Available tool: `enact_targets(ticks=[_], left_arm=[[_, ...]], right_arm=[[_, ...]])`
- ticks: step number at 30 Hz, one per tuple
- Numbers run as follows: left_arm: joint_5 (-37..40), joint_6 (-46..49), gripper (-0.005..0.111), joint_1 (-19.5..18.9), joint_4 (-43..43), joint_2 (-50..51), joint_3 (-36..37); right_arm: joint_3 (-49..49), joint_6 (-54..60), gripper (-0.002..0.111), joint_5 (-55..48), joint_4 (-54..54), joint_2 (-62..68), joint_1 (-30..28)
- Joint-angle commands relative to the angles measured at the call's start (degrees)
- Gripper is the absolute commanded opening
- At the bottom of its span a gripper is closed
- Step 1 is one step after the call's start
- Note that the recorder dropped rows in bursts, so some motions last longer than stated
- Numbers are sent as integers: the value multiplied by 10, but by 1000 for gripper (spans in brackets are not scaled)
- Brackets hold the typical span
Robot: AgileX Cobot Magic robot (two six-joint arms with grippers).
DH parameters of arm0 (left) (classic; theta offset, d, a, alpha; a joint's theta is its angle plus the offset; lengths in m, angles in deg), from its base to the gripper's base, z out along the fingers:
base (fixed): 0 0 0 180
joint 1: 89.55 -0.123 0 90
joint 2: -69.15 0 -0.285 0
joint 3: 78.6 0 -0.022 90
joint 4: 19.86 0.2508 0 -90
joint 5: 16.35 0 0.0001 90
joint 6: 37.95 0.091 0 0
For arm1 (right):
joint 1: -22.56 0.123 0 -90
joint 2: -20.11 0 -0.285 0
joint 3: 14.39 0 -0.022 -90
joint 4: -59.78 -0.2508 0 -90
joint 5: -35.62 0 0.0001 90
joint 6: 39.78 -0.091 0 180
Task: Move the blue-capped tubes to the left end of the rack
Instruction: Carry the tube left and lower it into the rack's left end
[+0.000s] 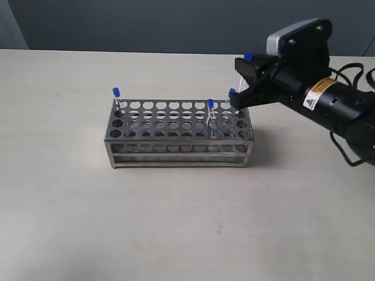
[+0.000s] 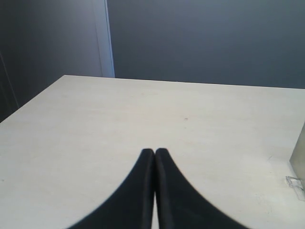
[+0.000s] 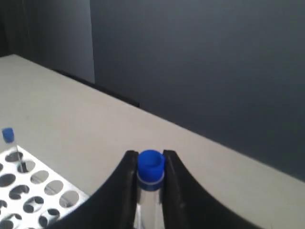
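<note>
Blue-capped tube [image 3: 151, 167] is pinched just under its cap by the right tool [image 3: 149, 155], likely so its body clears the rack [image 1: 176, 126] below; left tool [image 2: 155, 153], pressed together, holds nothing.

The rack [image 1: 176, 137] stands on the counter [image 1: 176, 234] midway between its left and right edges, nearer the far edge. One tube [image 1: 116, 96] stands in the rack's far left corner, another [image 1: 211, 114] toward its right end, a third [image 1: 232, 92] in its far right corner. A fourth tube [image 1: 248, 57] sits between the right tool's [image 1: 241, 82] fingers, above the rack's right end.
</note>
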Motion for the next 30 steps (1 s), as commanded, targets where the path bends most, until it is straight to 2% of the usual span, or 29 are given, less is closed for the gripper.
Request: enact_targets(ticks=[1, 7, 18, 24, 30], left_arm=[[-2, -1, 0, 5, -2, -2, 2], [-2, -1, 0, 5, -2, -2, 2], [-2, -1, 0, 5, -2, -2, 2], [-2, -1, 0, 5, -2, -2, 2], [-2, -1, 0, 5, -2, -2, 2]], right_arm=[[-2, -35, 0, 7, 39, -54, 0], [-35, -138, 0, 28, 130, -34, 21], [-213, -139, 0, 24, 156, 157, 142], [-292, -165, 0, 22, 169, 233, 165], [-327, -200, 0, 14, 202, 270, 167]])
